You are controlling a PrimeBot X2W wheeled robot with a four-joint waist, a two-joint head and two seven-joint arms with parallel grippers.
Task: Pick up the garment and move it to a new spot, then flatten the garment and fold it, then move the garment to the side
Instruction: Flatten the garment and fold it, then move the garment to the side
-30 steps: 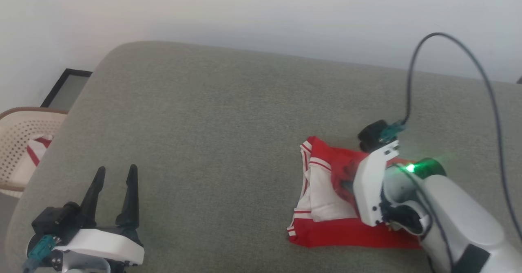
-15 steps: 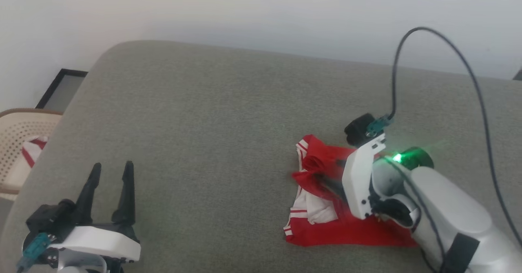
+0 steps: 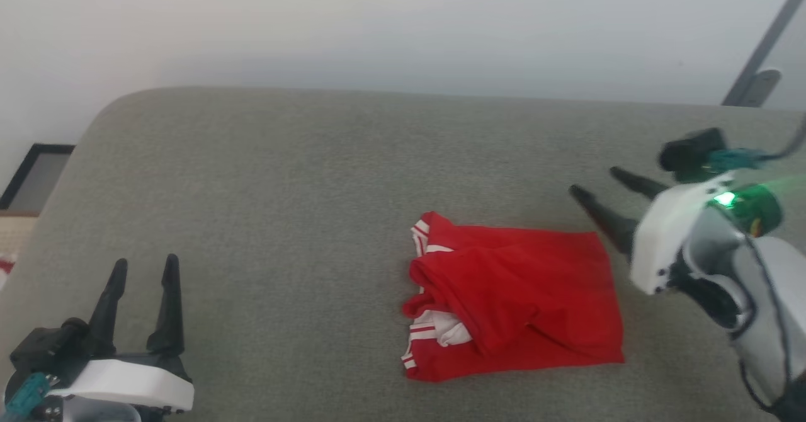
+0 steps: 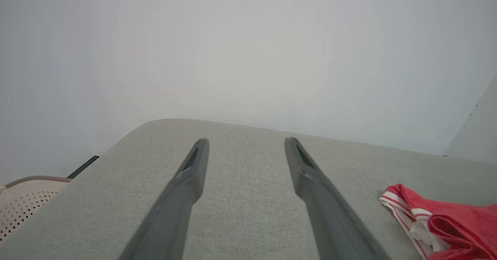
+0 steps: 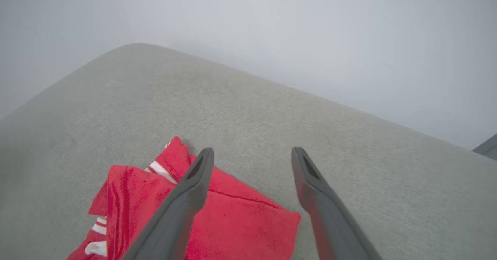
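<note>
Head view: we find the garment (image 3: 522,296) folded, rumpled, right of centre on the grey cushion (image 3: 283,189). Right end effector (image 3: 594,181) released, near its far right corner; left end effector (image 3: 145,261) released, well apart. Perforated basket (image 4: 23,198) beyond the cushion's left edge.

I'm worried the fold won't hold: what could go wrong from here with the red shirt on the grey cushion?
The garment lies loosely folded, left edge bunched, white trim poking out; sliding it aside could undo the fold. The right gripper hangs open near its right edge; a low pass might snag the top layer. The left gripper sits open far off, so a one-armed drag may skew it.
</note>
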